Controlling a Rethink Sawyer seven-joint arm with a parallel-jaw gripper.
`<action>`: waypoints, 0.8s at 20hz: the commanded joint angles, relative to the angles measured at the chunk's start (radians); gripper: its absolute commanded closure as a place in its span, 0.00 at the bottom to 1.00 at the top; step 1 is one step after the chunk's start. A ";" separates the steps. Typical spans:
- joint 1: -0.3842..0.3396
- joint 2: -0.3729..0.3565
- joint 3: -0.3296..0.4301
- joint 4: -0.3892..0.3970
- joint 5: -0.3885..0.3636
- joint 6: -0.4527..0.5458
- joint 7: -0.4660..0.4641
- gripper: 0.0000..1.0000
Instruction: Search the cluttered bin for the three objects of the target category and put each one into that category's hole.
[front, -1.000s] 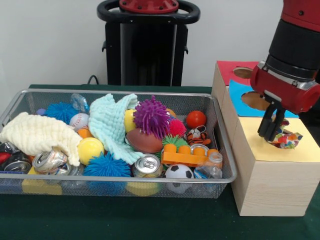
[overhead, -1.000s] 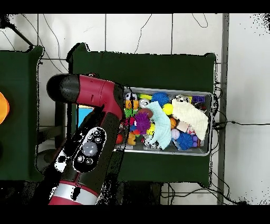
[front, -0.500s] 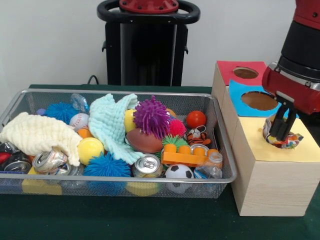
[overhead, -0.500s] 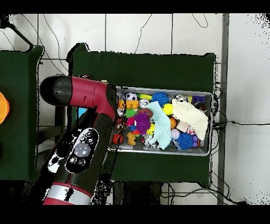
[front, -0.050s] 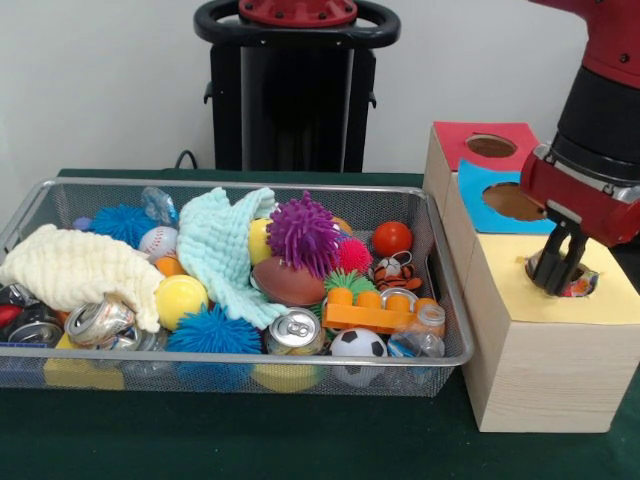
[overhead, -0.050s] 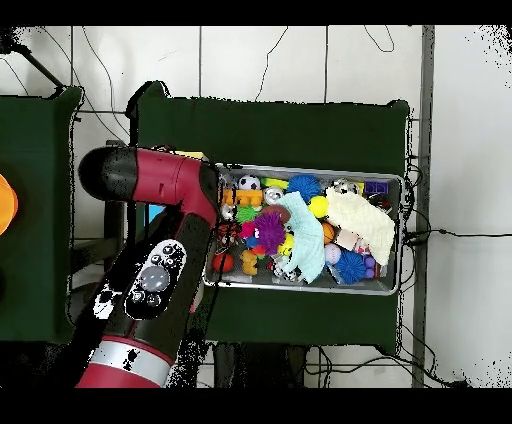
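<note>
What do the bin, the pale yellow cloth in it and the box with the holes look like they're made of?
The bin looks like metal wire mesh: fine silvery grid, see-through walls. The pale yellow cloth seems soft crinkled cotton, matte and puckered. The box looks like light unfinished wood with faint grain; its coloured tops may be paper or felt.
</note>
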 joint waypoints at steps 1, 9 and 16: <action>-0.022 0.068 0.104 0.048 0.032 -0.067 0.228 1.00; -0.025 0.091 0.124 0.069 0.032 -0.080 0.214 1.00; -0.020 0.077 0.112 0.067 0.030 -0.032 0.222 1.00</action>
